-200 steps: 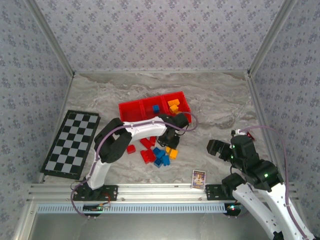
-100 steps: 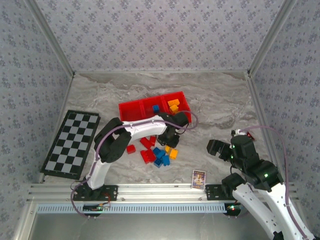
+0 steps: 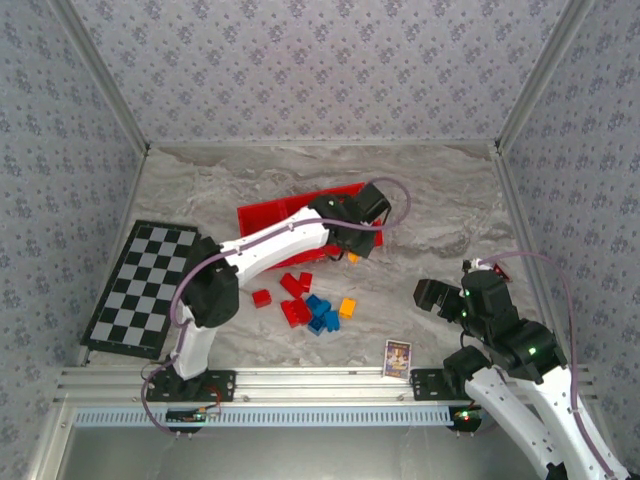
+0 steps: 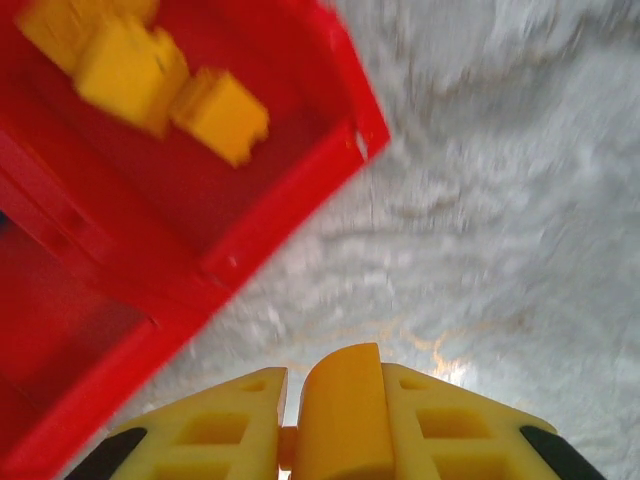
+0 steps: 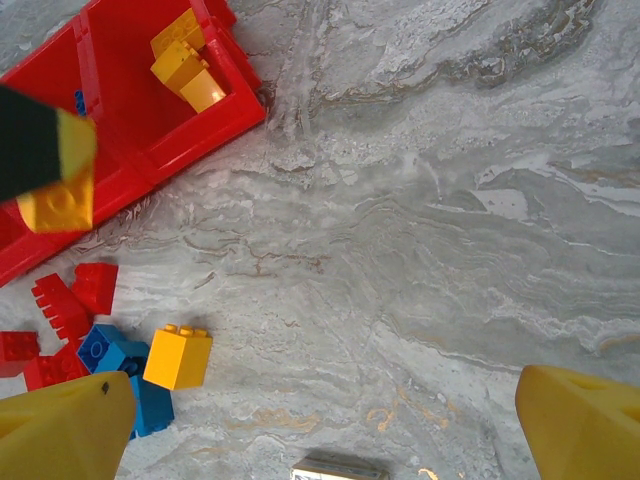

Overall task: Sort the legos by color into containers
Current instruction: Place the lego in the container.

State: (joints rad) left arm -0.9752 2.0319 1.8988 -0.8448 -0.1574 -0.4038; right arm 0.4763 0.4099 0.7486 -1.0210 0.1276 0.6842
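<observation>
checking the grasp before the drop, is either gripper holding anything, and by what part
Left gripper pinches an orange-yellow lego by two opposite sides; right gripper is open, holding nothing.

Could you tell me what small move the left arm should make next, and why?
Probably shift the left gripper over the tray's end compartment: it is shut on an orange-yellow brick just short of that compartment, where the other orange-yellow bricks lie.
</observation>
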